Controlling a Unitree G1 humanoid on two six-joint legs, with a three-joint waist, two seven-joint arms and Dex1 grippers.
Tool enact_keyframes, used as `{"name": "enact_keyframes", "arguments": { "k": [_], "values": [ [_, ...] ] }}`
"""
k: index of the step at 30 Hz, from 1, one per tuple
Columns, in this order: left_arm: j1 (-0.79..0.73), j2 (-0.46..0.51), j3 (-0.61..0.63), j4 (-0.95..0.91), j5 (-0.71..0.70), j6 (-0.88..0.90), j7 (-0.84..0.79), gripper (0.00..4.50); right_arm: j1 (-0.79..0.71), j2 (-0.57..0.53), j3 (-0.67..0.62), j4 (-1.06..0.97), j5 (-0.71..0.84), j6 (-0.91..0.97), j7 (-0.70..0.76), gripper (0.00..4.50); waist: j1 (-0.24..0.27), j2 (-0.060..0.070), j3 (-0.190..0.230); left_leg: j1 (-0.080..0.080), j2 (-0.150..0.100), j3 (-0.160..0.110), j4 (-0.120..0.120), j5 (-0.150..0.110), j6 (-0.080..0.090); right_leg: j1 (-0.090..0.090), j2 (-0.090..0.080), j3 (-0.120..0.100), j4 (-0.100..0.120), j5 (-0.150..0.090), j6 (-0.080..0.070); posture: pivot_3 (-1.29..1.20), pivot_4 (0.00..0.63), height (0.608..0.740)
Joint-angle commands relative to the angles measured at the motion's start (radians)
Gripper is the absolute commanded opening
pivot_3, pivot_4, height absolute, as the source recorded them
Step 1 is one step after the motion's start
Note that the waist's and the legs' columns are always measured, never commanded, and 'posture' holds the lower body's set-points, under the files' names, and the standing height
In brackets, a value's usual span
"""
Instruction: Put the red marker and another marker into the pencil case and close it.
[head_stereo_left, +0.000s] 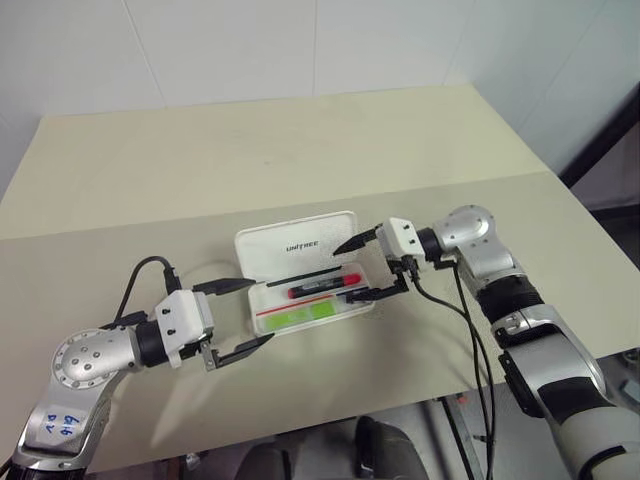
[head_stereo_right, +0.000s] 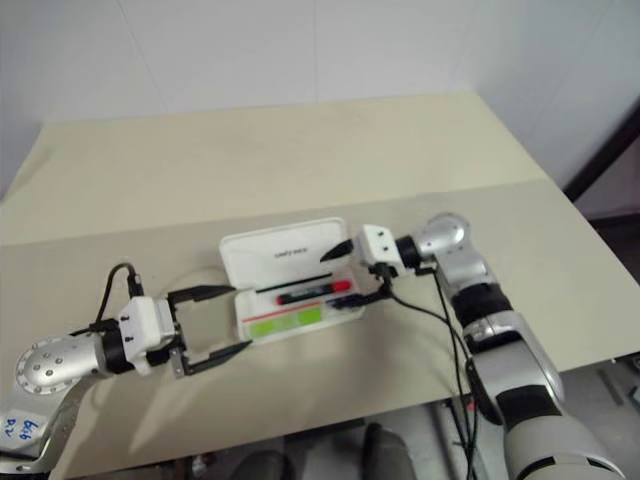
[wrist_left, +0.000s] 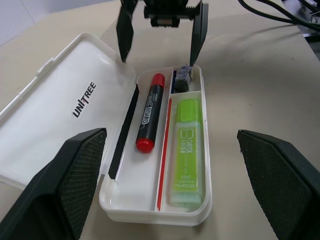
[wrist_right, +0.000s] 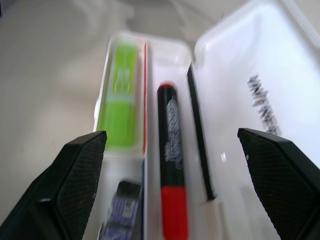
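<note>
In the right wrist view the pencil case (wrist_right: 150, 55) looks smeared. The word on its lid (wrist_right: 262, 107) is too fuzzy to read there, and the lid runs off the picture's edge. The red marker (wrist_right: 172, 175) is cut off at the edge, so its red end is not all in view. The writing on its dark middle is too blurry to read. A small dark purple thing (wrist_right: 122, 212) sits in the end pocket beside the yellow-green marker (wrist_right: 120, 105). What it is cannot be told.
</note>
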Motion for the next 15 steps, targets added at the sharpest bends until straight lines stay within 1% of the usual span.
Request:
{"name": "enact_keyframes", "arguments": {
  "k": [1,4,8,9,12,13,15],
  "values": [
    [-0.03,0.009,0.02,0.034,-0.007,-0.03,-0.012,4.5,0.067,-0.078,-0.065,-0.149,0.068,0.089,0.057,4.48,0.005,0.0,0.0,0.0,0.0,0.0,0.0,0.0,0.0,0.0,0.0,0.0,0.0,0.0,0.0,0.0,0.15,0.74],
    [-0.063,0.012,0.037,0.082,-0.016,-0.044,-0.024,4.5,0.145,-0.148,-0.108,-0.241,0.095,0.153,0.019,4.48,0.012,-0.001,0.0,0.0,0.0,0.0,0.0,0.0,0.0,0.0,0.0,0.0,0.0,0.0,0.0,0.0,0.15,0.74],
    [-0.108,0.015,0.051,0.158,-0.024,-0.075,-0.053,4.5,0.223,-0.231,-0.164,-0.309,0.127,0.243,-0.001,4.48,0.018,0.0,0.0,0.0,0.0,0.001,0.0,0.0,0.0,0.0,0.0,-0.001,-0.001,0.0,0.0,0.0,0.15,0.74],
    [-0.123,0.017,0.054,0.187,-0.026,-0.087,-0.066,4.5,0.246,-0.261,-0.188,-0.315,0.127,0.241,-0.005,4.48,0.02,0.0,0.0,0.0,0.0,0.001,0.0,0.0,0.0,0.0,0.0,-0.001,-0.001,0.0,0.0,0.0,0.15,0.74],
    [-0.159,0.019,0.061,0.268,-0.032,-0.123,-0.099,3.86,0.277,-0.307,-0.249,-0.309,0.126,0.225,-0.04,4.5,0.022,-0.001,0.0,0.0,0.0,0.002,0.0,0.0,0.0,0.0,0.0,-0.001,-0.001,0.0,0.0,0.0,0.15,0.74],
    [-0.171,0.018,0.061,0.294,-0.031,-0.135,-0.107,3.58,0.28,-0.313,-0.267,-0.298,0.125,0.223,-0.053,4.5,0.021,-0.001,0.0,-0.001,0.0,0.003,0.0,0.0,0.0,0.0,0.0,0.0,-0.001,0.0,0.0,0.0,0.15,0.74],
    [-0.188,0.014,0.065,0.332,-0.032,-0.152,-0.116,2.81,0.285,-0.321,-0.298,-0.276,0.124,0.223,-0.072,4.5,0.019,-0.001,0.0,-0.001,0.0,0.004,0.0,0.0,0.0,0.0,0.0,0.0,-0.001,0.0,0.0,0.0,0.15,0.74]
  ]
}}
